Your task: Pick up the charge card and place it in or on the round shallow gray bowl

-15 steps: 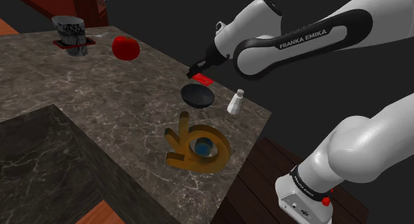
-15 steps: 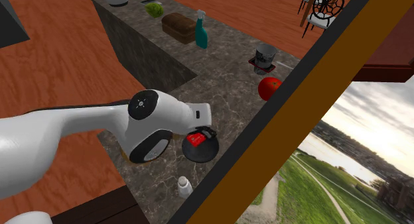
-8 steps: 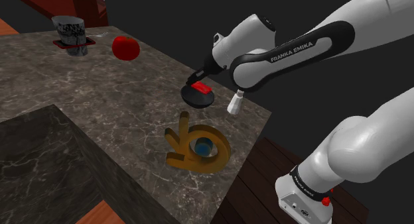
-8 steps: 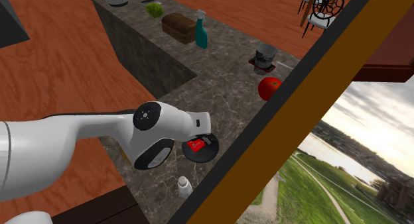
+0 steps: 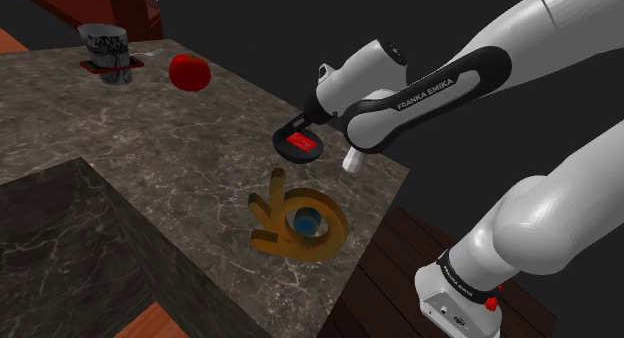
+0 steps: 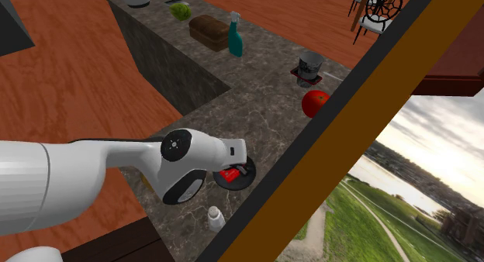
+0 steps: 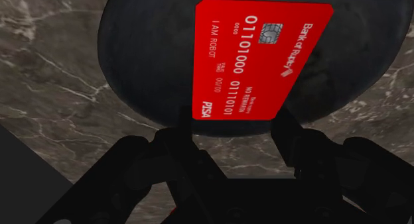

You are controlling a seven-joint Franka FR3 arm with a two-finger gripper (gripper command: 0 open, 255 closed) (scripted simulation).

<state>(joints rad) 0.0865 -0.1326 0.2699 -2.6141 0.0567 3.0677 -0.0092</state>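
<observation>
My jaws (image 7: pixel 235 121) clench the red card (image 7: pixel 255 57) across its near end; its long axis points twelve o'clock from me, over the dark bowl (image 7: pixel 133 63).

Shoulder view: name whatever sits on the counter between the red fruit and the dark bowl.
Nothing sits there. In the shoulder view, bare marbled counter runs from the red fruit to the dark bowl.

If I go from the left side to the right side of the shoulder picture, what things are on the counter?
dark grey container → red round fruit → dark round bowl with the red card in it → white shaker. The golden hand-shaped thing lies under the bowl in the picture, so it is left out.
</observation>
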